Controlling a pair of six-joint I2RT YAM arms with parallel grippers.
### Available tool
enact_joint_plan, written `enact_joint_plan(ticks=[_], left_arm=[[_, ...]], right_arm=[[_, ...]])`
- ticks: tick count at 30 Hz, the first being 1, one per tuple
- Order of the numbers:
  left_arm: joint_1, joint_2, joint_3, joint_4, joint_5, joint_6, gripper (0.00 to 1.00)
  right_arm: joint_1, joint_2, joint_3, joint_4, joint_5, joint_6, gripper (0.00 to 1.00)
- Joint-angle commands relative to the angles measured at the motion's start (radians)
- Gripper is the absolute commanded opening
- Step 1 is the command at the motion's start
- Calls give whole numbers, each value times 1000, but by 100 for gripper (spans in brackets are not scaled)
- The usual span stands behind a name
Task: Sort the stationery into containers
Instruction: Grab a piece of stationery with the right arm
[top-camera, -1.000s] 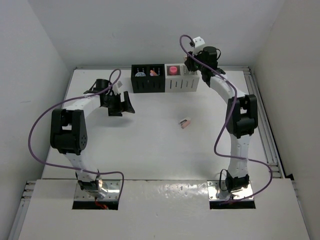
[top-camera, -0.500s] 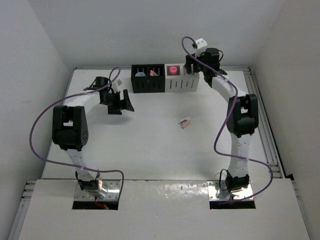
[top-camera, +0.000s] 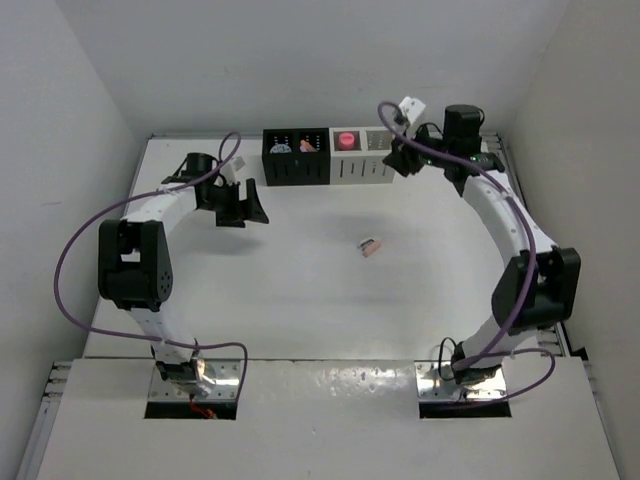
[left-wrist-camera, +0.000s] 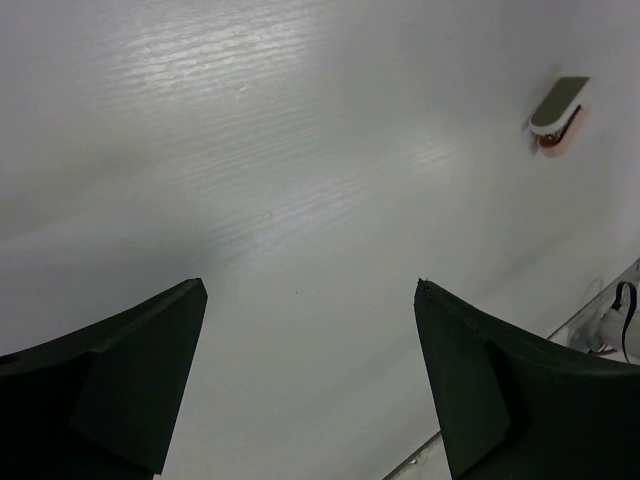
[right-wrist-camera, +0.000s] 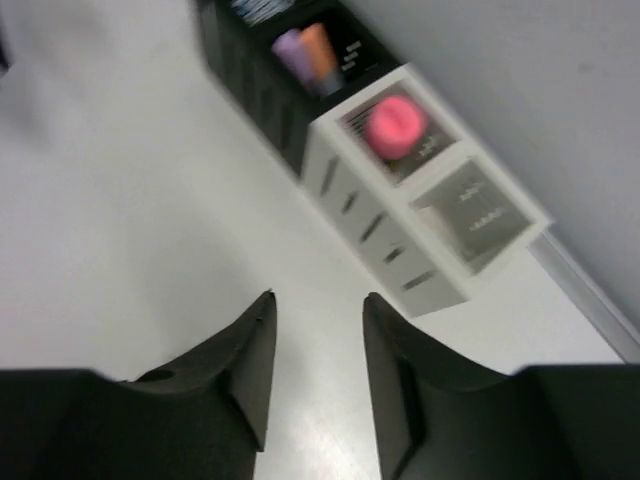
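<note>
Mid tbl (top-camera: 290, 300), stapler sits apart fr. back-edge white organizer (top-camera: 362, 172).

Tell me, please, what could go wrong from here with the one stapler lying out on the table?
1. The stapler lies small and alone in the open; a slightly off grasp may push it away instead of lifting it.
2. The right gripper hangs close beside the white organizer; a careless swing toward the stapler might bump and shift it.
</note>
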Motion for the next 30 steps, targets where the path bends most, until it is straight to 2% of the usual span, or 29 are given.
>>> enact_joint_plan(ticks=[1, 3, 6, 8, 12, 15, 16, 19, 22, 26, 30], left_arm=[[15, -61, -15, 10, 111, 77, 91], [14, -73, -23, 9, 142, 93, 91], [12, -87, -38, 21, 153, 96, 90], [9, -93, -43, 22, 150, 96, 90], [8, -97, -50, 25, 137, 98, 89], [6, -90, -43, 15, 142, 105, 90], [5, -84, -40, 9, 144, 108, 89], [6, -68, -15, -22, 139, 131, 89], [5, -59, -10, -30, 136, 139, 89], [5, -42, -10, -27, 139, 136, 89], [6, -31, -9, -24, 136, 138, 89]], right_arm=[[24, -76, -150, -257, -132, -340, 37], [35, -110, -240, -287, -130, -440, 31], [61, -115, -272, -413, -116, -629, 24], [87, -103, -302, -456, -106, -743, 24], [136, -95, -406, -407, -46, -904, 26], [159, -26, -404, -392, 12, -945, 34], [161, 1, -355, -410, 20, -955, 44], [167, 93, -275, -447, 43, -982, 64], [167, 147, -240, -456, 55, -1056, 71], [179, 199, -215, -458, 75, -1163, 75], [188, 254, -177, -468, 85, -1199, 76]])
